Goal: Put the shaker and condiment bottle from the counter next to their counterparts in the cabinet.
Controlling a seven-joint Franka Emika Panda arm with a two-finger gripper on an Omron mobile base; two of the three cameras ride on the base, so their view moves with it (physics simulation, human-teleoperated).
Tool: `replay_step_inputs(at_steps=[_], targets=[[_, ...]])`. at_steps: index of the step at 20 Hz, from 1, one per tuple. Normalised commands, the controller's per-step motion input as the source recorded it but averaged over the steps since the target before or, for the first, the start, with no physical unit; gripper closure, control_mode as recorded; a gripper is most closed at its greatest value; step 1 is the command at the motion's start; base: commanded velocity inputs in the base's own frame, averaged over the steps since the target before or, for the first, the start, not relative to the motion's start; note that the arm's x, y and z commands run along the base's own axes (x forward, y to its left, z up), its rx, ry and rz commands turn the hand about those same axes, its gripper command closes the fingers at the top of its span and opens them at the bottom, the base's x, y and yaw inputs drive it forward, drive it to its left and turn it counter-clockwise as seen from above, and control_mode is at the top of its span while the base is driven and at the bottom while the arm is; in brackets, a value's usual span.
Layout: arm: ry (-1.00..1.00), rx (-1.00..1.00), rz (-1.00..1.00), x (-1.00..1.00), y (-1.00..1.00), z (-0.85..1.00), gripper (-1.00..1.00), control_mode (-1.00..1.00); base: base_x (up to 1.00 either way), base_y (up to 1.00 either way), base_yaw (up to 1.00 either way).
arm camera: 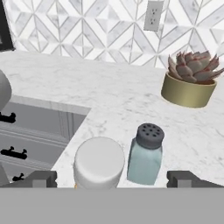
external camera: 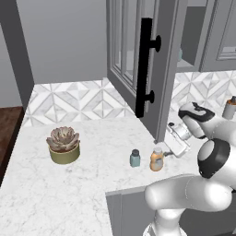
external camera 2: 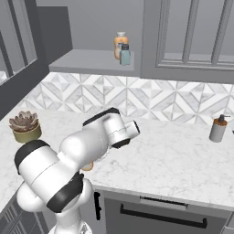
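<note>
base views flank arm, hand view close

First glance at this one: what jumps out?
The shaker and orange bottle stand side by side near the counter edge, with the gripper open just above them. The cabinet door is swung open; matching bottles sit on its shelf. A succulent sits further left.

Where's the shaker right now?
The shaker stands on the counter near its front edge, just left of the condiment bottle in the left base view, with the succulent pot further left.
</note>
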Motion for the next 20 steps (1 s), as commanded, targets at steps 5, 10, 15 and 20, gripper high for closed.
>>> replay_step_inputs(at_steps=[5, 10, 15, 20], targets=[[0.0, 0.0, 0.0, 0.0, 0.0, -0.06, -1.0, -1.0, 0.0, 0.0, 0.0], [0.01, 0.05, 0.0, -0.07, 0.05, -0.21, -1.0, -1.0, 0.0, 0.0, 0.0], [0.04, 0.06, 0.0, -0.16, 0.15, -0.21, -1.0, -1.0, 0.0, 0.0, 0.0], [0.06, 0.06, 0.0, -0.05, 0.15, -0.23, 1.0, -1.0, 0.0, 0.0, 0.0]])
